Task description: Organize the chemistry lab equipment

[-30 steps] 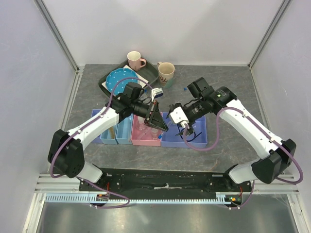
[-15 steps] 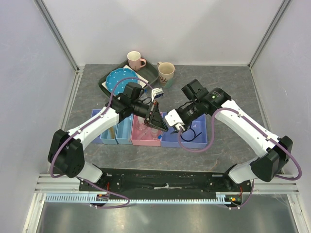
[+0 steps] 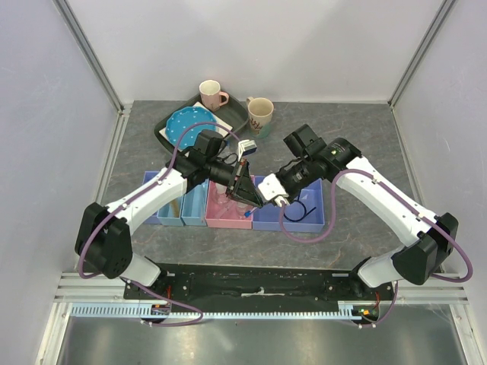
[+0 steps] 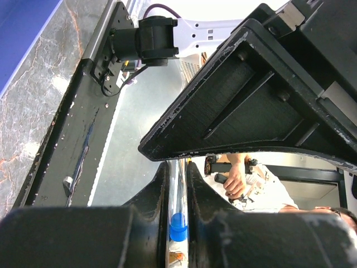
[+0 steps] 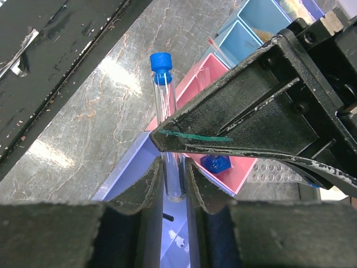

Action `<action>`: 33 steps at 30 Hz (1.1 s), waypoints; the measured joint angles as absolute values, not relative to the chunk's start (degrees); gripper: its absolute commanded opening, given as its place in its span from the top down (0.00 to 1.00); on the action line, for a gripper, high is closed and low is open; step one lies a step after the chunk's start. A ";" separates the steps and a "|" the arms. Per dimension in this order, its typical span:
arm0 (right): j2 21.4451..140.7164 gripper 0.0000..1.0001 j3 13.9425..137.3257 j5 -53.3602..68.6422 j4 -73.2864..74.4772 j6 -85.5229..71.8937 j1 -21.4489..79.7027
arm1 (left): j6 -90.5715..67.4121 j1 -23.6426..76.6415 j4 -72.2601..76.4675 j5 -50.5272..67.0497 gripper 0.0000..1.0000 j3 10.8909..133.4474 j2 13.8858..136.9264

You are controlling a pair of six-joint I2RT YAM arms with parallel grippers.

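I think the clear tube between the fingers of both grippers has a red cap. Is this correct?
No, the cap is blue, not red; the right wrist view shows it. The clear tube does sit between the fingers of the left gripper and the right gripper.

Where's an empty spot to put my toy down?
Bare table at the back right, from the beige mug to the right wall, and a strip between the bins and the arms' bases. Crowded: the middle, where left end effector and right end effector pinch a capped tube over the bins.
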State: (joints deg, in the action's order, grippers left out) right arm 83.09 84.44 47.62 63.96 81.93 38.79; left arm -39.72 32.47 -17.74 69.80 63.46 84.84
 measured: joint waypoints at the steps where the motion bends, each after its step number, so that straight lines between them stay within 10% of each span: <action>1: 83.09 0.80 84.42 47.57 64.12 82.06 38.79 | -39.70 32.47 -17.76 69.80 0.82 63.46 84.84; 6: 83.09 0.81 84.40 47.51 64.58 82.28 38.79 | -38.61 32.36 -18.59 69.56 0.48 63.48 84.82; 16: 81.87 0.84 82.00 48.31 64.86 79.79 38.76 | -33.89 30.20 -24.03 62.61 0.34 64.73 79.02; 21: 79.81 0.85 78.91 52.80 63.33 74.61 36.71 | -31.27 29.32 -16.49 50.92 0.09 58.48 64.36; 27: 79.07 0.85 75.48 59.40 58.37 65.52 32.73 | -36.93 29.36 8.80 36.86 0.07 36.53 41.82; 33: 79.09 0.85 73.95 63.57 50.70 54.63 31.59 | -42.70 29.82 23.09 31.46 0.08 30.20 44.21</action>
